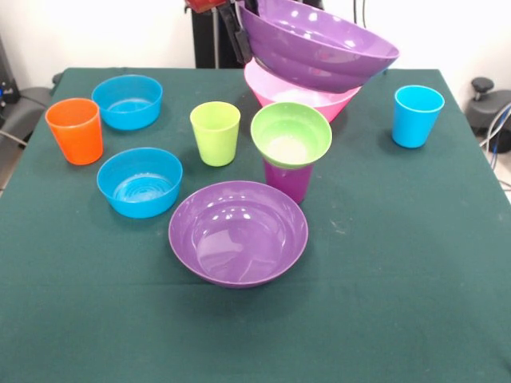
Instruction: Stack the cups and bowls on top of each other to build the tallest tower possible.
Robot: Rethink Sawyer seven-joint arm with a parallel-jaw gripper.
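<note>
Nearest the camera, a wide purple bowl rests upright on the green counter; behind it a green bowl sits tilted atop the purple cup. At top, the end effector grips a second purple bowl, tilted above the pink bowl. No legible writing appears.

Glossy plastic bowls on matt cloth table.

A dark green cloth-covered table stands before a plain white wall.
</note>
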